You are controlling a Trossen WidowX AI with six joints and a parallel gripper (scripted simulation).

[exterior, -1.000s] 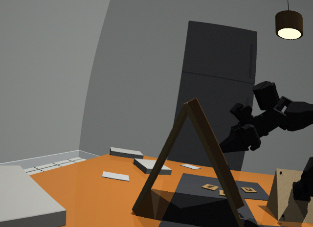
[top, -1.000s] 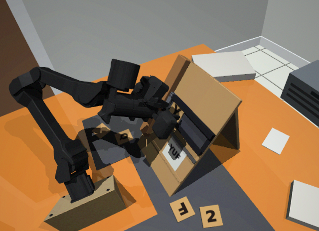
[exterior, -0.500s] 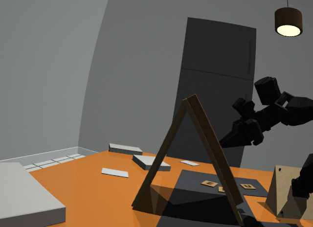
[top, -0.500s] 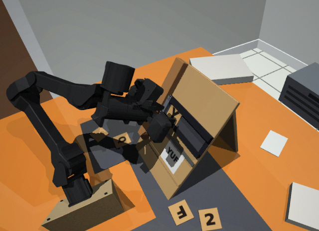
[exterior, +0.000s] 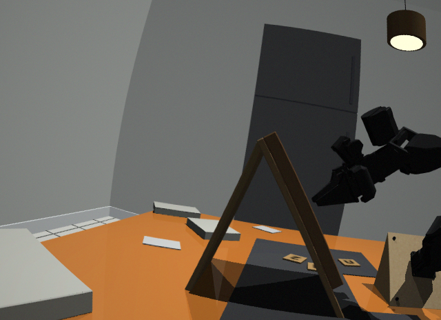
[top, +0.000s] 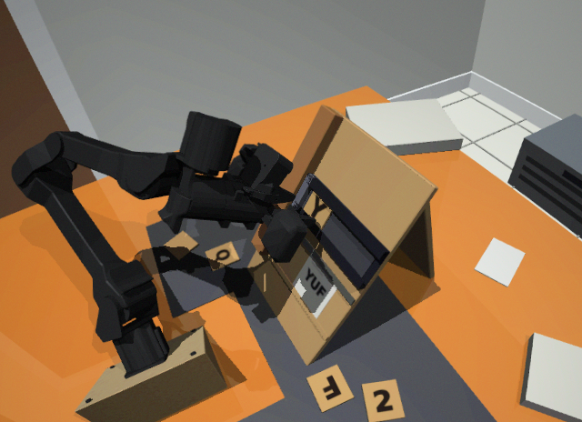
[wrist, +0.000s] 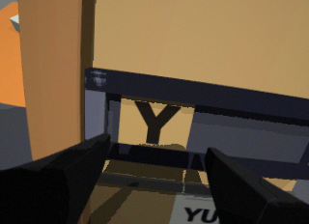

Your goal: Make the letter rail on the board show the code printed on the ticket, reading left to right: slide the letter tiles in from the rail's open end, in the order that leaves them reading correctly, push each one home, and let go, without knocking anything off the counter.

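The rail (top: pixel 350 221) (wrist: pixel 193 93) runs across the sloping board (top: pixel 376 164) (exterior: pixel 306 210) (wrist: pixel 193 41). The Y tile (top: pixel 324 213) (wrist: pixel 154 120) sits upright in it near its left end. The rail shows no tile to the right of Y. My gripper (top: pixel 306 212) (exterior: pixel 315 199) (wrist: pixel 158 147) is open in front of the Y tile, its fingertips apart with nothing between them. The ticket (top: pixel 314 286) (wrist: pixel 198 214) below the rail reads YUF. An F tile (top: pixel 329 387) and a 2 tile (top: pixel 383 400) (exterior: pixel 295 258) lie on the mat; another tile (exterior: pixel 349 262) seems to show U.
A tile (top: pixel 222 256) that looks like Q and a tile with no readable letter (top: pixel 182 245) lie on the mat by the arm. White slabs (top: pixel 404 124) (exterior: pixel 213 228) and a white card (top: pixel 500 261) lie on the orange counter. A grey appliance (top: pixel 555 168) stands at the right.
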